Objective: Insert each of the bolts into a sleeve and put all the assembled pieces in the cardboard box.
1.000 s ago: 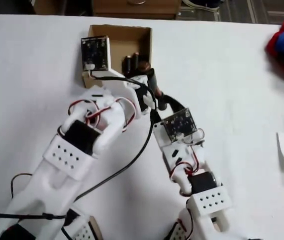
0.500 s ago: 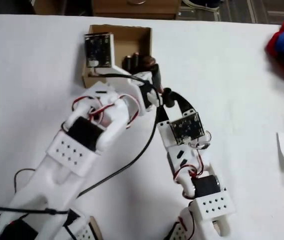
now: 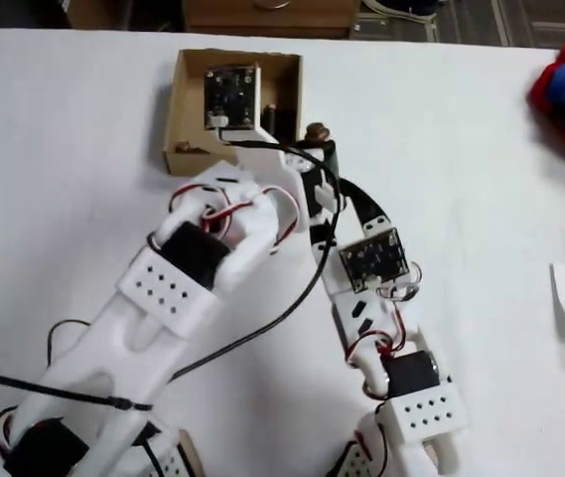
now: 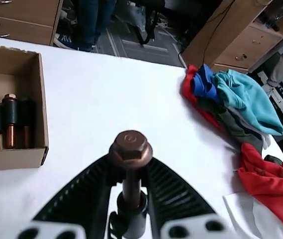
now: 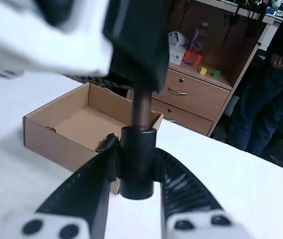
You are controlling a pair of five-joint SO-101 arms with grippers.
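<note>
The left gripper (image 4: 130, 173) is clamped on the shank of a copper bolt (image 4: 130, 145), and the right gripper (image 5: 136, 162) pinches the black sleeve (image 5: 137, 167), with the shank entering one end. I'd say each arm grips one part so the two can be pushed together in line. They meet just beside the cardboard box (image 4: 13, 155), where finished pieces (image 4: 2, 123) lie (three, I think). How deep the bolt sits is hidden inside the sleeve

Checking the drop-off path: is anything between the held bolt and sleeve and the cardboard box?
Nothing visible. The bolt and sleeve hang just beside the cardboard box; only its side wall lies between, with finished pieces inside near it.
</note>
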